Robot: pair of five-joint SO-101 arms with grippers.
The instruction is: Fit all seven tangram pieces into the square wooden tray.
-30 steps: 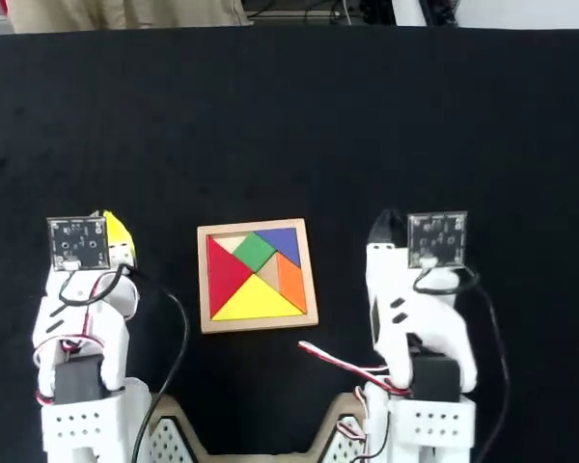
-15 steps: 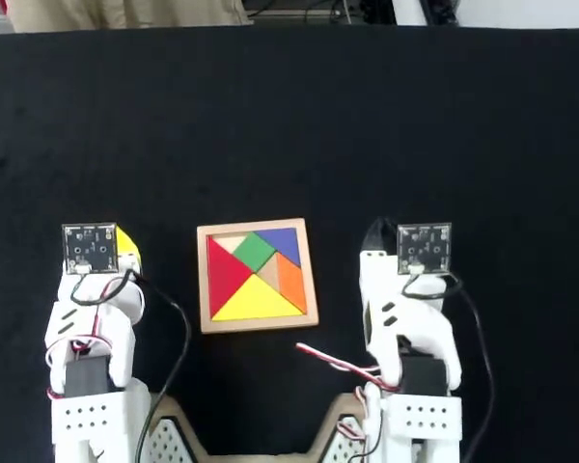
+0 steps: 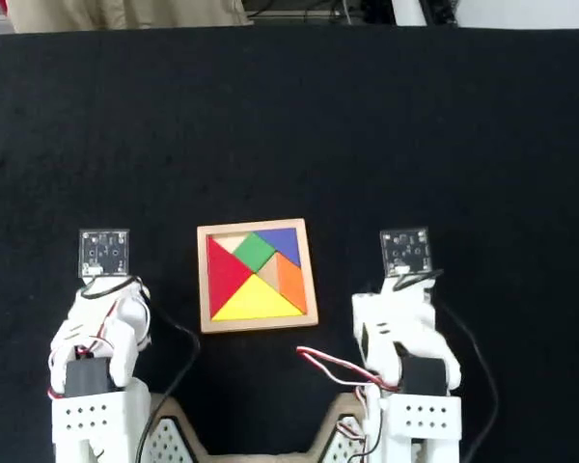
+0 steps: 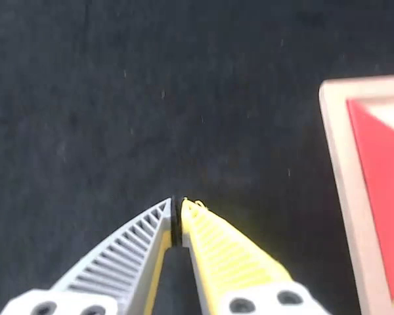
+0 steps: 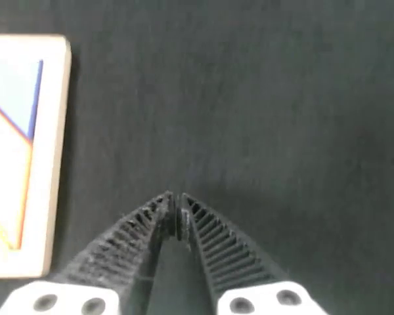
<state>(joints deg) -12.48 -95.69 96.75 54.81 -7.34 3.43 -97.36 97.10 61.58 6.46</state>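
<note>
1. Square wooden tray, pale raised rim. It lay flat on the black cloth-covered table, between the two arms and touching neither.

Contents were seven pieces, all seated inside the rim:
- large red triangle, against the side nearer the left arm
- large yellow triangle, along the edge nearest the arm bases
- green square, toward the far middle
- blue piece, in the far corner on the right arm's side
- orange piece, along the side below the blue piece
- pale wood-coloured triangle, in the far corner on the left arm's side
- tan triangle, at the centre

2. Left gripper, one grey ribbed finger and one yellow. The tips were pressed together with nothing between them. It hung over bare cloth, near the tray's rim but apart from it.

3. Right gripper, two black ribbed fingers. The tips met and gripped nothing. It hung over bare cloth, with the tray's rim off to one side.

4. White left arm and white right arm. Each stood folded over its base at the near table edge, one on either side of the tray.
</note>
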